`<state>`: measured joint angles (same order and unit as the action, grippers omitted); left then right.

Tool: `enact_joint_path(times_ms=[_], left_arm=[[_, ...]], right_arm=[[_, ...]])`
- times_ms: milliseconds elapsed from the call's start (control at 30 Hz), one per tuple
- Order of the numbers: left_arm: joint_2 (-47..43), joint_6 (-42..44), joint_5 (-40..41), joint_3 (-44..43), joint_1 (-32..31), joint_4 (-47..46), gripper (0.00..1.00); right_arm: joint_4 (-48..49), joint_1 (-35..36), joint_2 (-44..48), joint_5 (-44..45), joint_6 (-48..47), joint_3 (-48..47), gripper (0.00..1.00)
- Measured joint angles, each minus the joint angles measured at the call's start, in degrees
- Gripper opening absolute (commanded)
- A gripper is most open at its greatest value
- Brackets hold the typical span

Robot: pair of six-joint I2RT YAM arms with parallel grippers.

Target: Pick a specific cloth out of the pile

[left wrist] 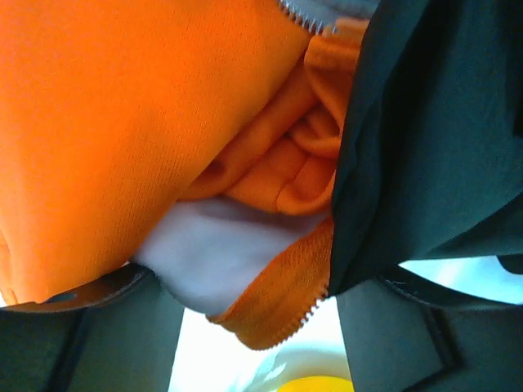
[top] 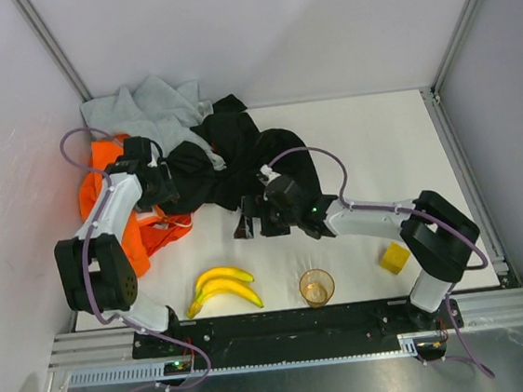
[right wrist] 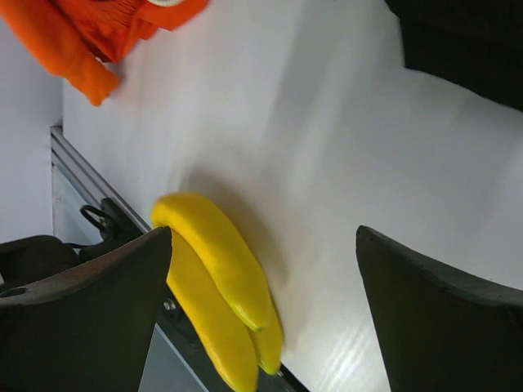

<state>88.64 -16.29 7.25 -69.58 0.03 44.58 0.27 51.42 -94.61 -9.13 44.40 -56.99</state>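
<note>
The cloth [top: 164,227] lies at the near edge of the pile [top: 140,106], just beside the left gripper [top: 153,184]. It looks thin, light and floppy, so I'd pinch a loose fold on the side facing the bananas [top: 223,289], clear of the zip jacket [left wrist: 122,122]. The left gripper's jaws stand apart, with jacket and black fabric [left wrist: 433,122] bunched between them. The right gripper [top: 253,223] gapes wide and empty above the table [right wrist: 327,122].

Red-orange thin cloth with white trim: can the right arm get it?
Probably yes. Only bare white table lies between the open right gripper and the red-orange cloth; the left arm crowds its far side.
</note>
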Motion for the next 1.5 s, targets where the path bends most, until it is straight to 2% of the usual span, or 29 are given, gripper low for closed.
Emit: enact_joint_path(times_ms=[267, 333, 400, 733, 1067, 1500], left_arm=[[5.2, -0.1, 0.1, -4.5, 0.1, 0.2, 0.17], [6.1, -0.1, 0.1, -5.6, 0.5, 0.5, 0.07], [6.9, -0.1, -0.1, -6.6, 1.2, 0.9, 0.02], [7.4, -0.7, -4.2, -8.7, 4.7, 0.8, 0.01], [5.1, -4.3, -9.4, -8.7, 9.1, -3.4, 0.01], [5.8, -5.5, -13.9, -9.2, 10.8, -5.8, 0.01]], right_arm=[[1.4, 0.9, -7.8, -1.9, 0.2, -9.2, 0.99], [1.6, 1.0, -9.8, -2.7, 0.7, -10.7, 0.99], [1.6, 1.0, -11.6, -3.3, 0.9, -12.1, 0.99], [3.0, 2.1, -20.9, -7.1, 3.6, -21.3, 0.99], [4.0, 3.2, -30.1, -10.9, 7.3, -29.7, 0.99], [5.6, 3.3, -38.0, -14.0, 13.4, -37.0, 0.99]])
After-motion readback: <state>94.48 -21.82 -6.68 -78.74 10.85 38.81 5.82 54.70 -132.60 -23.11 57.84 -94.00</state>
